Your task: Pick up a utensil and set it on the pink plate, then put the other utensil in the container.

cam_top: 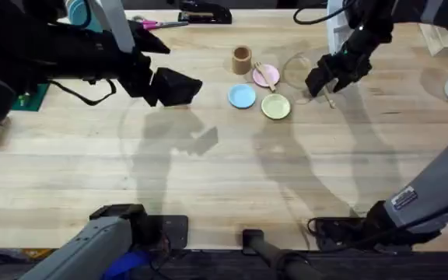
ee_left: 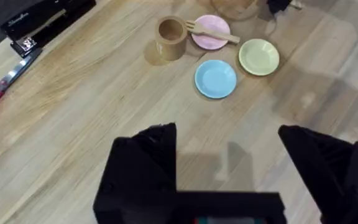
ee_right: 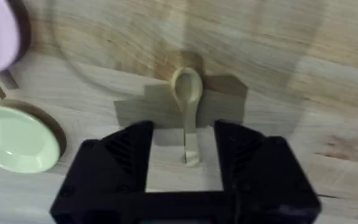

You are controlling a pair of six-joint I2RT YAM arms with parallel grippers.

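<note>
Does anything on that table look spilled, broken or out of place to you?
Nothing looks spilled or damaged. The fork lies across the pink plate, its handle poking past the rim. The spoon lies alone on the bare table, between the open fingers of the right gripper. The brown cup stands upright.

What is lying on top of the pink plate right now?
The wooden fork lies across the pink plate, tines toward the brown cup, handle end past the rim. The plate surface beneath it is hidden.

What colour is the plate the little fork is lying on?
Pale pink. The fork lies across the pink plate, clearest in the left wrist view.
</note>
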